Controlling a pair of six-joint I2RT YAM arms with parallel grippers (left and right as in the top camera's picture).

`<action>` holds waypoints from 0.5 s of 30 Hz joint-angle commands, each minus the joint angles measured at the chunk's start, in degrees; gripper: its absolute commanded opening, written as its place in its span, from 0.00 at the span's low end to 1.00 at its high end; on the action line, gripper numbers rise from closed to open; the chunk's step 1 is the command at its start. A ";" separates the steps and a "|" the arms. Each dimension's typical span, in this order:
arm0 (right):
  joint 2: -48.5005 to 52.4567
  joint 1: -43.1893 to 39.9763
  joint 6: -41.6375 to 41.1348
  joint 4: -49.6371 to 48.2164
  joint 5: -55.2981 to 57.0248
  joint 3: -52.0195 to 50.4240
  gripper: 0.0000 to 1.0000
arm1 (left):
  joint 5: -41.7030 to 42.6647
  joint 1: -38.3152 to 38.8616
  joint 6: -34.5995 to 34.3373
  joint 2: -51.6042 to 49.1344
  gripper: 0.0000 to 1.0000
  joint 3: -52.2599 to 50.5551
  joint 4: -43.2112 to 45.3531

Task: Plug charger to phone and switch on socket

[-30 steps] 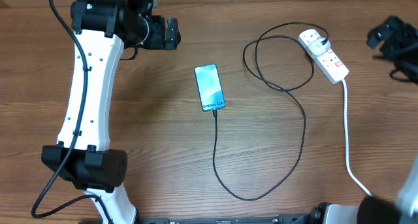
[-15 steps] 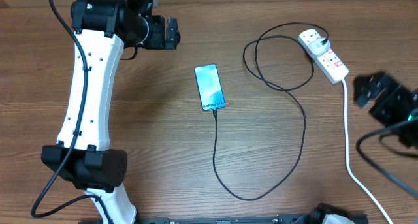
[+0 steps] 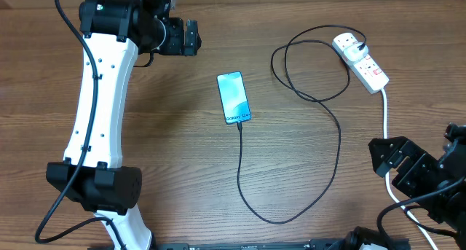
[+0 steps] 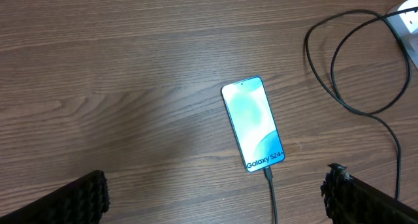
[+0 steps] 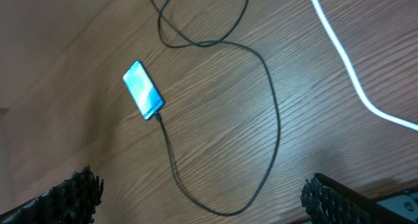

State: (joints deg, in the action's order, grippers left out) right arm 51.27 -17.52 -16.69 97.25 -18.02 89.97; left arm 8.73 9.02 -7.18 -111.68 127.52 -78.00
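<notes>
Nearest, the right gripper (image 3: 384, 154), fingers spread wide, hovers by the white cord (image 3: 385, 122). Beyond it, the charger (image 3: 240, 151) looks seated in the phone (image 3: 234, 98), which lies in the middle of the table (image 3: 175, 170). Switching on the socket (image 3: 362, 59) wants one fingertip pressed squarely. Farthest, the left gripper (image 3: 189, 36) gapes empty.

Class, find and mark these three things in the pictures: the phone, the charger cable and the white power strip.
phone (image 3: 234, 97), overhead view, middle of the blue screen.
charger (image 3: 340, 148), overhead view, the black cable's long right-hand stretch.
socket (image 3: 362, 62), overhead view, middle of the white strip's body.
</notes>
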 commanded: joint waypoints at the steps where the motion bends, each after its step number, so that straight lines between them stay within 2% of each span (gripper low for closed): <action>1: 0.00 0.26 0.20 -0.22 -2.01 -0.28 1.00 | -0.33 0.02 -0.57 -0.50 1.00 0.13 0.04; 15: 0.00 0.26 0.20 -0.22 -1.77 -0.28 1.00 | -0.35 0.02 -0.57 -0.50 1.00 0.13 0.04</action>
State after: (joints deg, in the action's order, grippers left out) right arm 51.29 -17.54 -16.67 97.25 -19.33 89.89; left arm 8.73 9.02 -7.18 -111.68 127.52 -78.00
